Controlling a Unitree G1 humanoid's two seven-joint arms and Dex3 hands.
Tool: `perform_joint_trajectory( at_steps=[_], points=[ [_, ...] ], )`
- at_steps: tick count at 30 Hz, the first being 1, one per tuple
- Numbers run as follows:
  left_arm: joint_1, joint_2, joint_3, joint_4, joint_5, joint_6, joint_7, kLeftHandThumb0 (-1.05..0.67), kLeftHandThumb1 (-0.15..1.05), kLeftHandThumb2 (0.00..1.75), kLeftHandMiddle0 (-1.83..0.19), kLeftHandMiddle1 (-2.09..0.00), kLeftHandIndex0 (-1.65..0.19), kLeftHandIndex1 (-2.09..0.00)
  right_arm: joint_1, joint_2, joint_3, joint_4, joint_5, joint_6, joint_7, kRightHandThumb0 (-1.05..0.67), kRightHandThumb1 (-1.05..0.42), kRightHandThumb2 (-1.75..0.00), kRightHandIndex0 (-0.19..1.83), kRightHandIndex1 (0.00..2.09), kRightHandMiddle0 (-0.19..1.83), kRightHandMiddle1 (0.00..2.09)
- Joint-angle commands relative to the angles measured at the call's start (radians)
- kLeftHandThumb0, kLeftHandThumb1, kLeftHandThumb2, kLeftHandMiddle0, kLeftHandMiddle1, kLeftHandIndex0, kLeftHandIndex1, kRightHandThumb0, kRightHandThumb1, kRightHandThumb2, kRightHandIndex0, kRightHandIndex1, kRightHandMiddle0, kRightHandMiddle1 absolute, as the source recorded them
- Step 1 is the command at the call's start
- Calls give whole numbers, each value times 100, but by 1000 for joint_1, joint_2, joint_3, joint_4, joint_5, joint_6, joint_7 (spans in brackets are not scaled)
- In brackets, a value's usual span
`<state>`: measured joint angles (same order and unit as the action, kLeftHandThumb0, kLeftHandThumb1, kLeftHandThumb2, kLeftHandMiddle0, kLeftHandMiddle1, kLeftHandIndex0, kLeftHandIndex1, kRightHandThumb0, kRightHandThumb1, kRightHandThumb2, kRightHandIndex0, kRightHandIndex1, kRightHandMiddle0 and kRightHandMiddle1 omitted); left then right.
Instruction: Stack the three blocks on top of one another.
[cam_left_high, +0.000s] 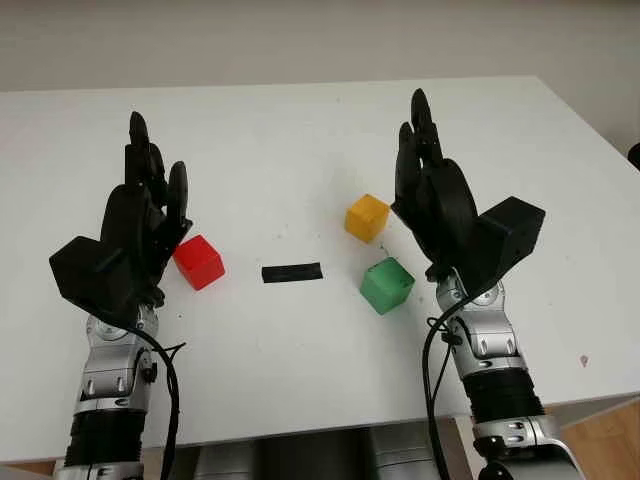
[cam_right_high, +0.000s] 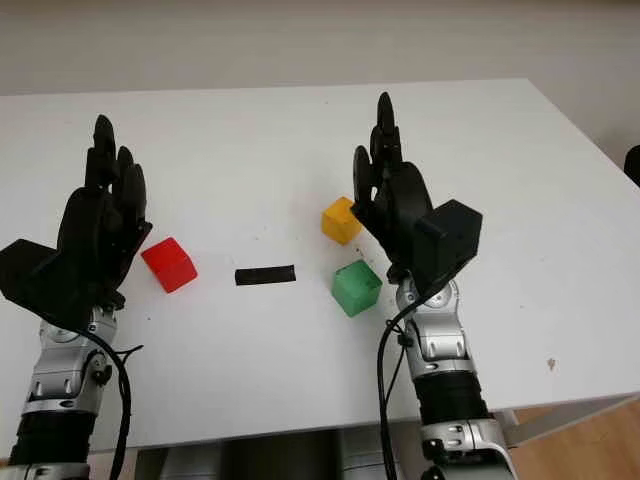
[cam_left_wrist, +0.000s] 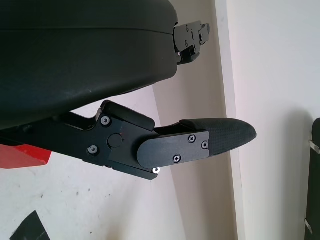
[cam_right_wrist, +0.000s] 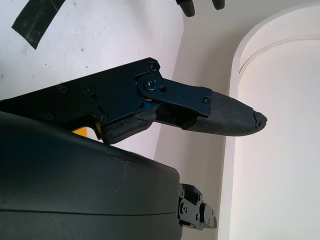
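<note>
Left hand (cam_left_high: 140, 215): open, upright, just left of the red plastic cube (cam_left_high: 198, 262).
Right hand (cam_left_high: 430, 190): open, upright, just right of the yellow plastic cube (cam_left_high: 366, 217).
Green plastic cube (cam_left_high: 386, 285): near the yellow cube, separate.
Blocks: unstacked on white table (cam_left_high: 280, 140).

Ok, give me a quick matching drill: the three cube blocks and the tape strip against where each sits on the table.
Things:
1. red cube block
2. yellow cube block
3. green cube block
4. black tape strip

Places:
A. mid-table, between the hands
B. beside the open left hand
C. near the open right hand, farther from the robot
D. by the right wrist, nearer the robot

Pairs: 1-B, 2-C, 3-D, 4-A
</note>
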<state>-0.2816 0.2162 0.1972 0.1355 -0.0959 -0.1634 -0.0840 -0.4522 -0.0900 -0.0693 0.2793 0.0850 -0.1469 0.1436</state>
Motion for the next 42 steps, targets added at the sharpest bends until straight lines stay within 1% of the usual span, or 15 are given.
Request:
perform_joint_trajectory(
  at_steps=[1,7,13,14,15,17,18,20,22,24,26,29,31,36,42],
  points=[
    [22,-2,-6,-27,9,4,5,-74,105,57,19,0,19,-2,15,-6,2,-34,1,9,2,-80,-105,-70,-19,0,-19,0],
    [28,1,-2,-36,-2,40,-1,-76,105,54,19,0,19,-3,17,4,7,-32,-5,10,-6,-78,-105,-71,-19,0,-19,0],
    [27,2,1,-39,2,44,0,-77,105,50,18,-3,17,-4,19,3,7,-22,0,14,-6,-78,-105,-71,-19,0,-19,0],
    [31,10,-3,-53,32,47,19,-75,105,49,17,-4,16,-4,20,3,7,-22,0,12,-7,-77,-105,-71,-19,0,-19,0],
    [37,27,-11,-76,102,67,61,-73,105,47,9,-7,10,-8,21,3,7,-23,-1,12,-8,-77,-105,-71,-19,0,-19,0],
    [41,53,-23,-143,240,150,140,-71,105,40,-5,-11,-4,-13,22,2,8,-26,-5,12,-13,-77,-105,-71,-19,0,-19,0],
    [44,69,-34,-187,319,218,168,-68,105,34,-11,-12,-9,-15,22,2,7,-26,-5,11,-14,-77,-105,-71,-19,0,-19,0],
    [52,100,-59,-251,452,309,196,-65,105,23,-24,-12,-21,-20,22,3,7,-26,-4,10,-16,-78,-105,-71,-19,0,-19,0],
    [65,132,-83,-311,564,374,199,-63,105,14,-29,-11,-29,-22,23,4,8,-28,-3,9,-16,-78,-105,-71,-19,0,-19,0],
    [81,192,-119,-387,683,476,123,-65,105,10,-27,-8,-29,-21,22,3,9,-27,-4,9,-16,-78,-105,-71,-19,0,-19,0],
    [85,236,-151,-451,769,589,15,-70,105,8,-17,-3,-22,-16,20,1,11,-26,-8,10,-19,-79,-105,-71,-19,0,-19,0],
    [86,296,-196,-500,864,684,-126,-77,103,6,-11,-2,-21,-12,14,0,10,-22,-4,8,-16,-80,-105,-71,-19,0,-19,0],
    [82,319,-216,-512,889,719,-199,-80,101,5,-8,-2,-20,-11,13,1,10,-23,-2,9,-14,-80,-105,-71,-19,0,-19,0],
    [65,350,-244,-506,906,762,-315,-80,98,4,-4,-3,-22,-9,7,5,12,-25,-2,18,-18,-81,-105,-70,-19,0,-19,0],
    [38,373,-260,-463,895,768,-380,-84,95,4,0,-3,-19,-7,1,9,14,-14,0,15,-18,-80,-105,-71,-19,0,-19,0]
  ],
)
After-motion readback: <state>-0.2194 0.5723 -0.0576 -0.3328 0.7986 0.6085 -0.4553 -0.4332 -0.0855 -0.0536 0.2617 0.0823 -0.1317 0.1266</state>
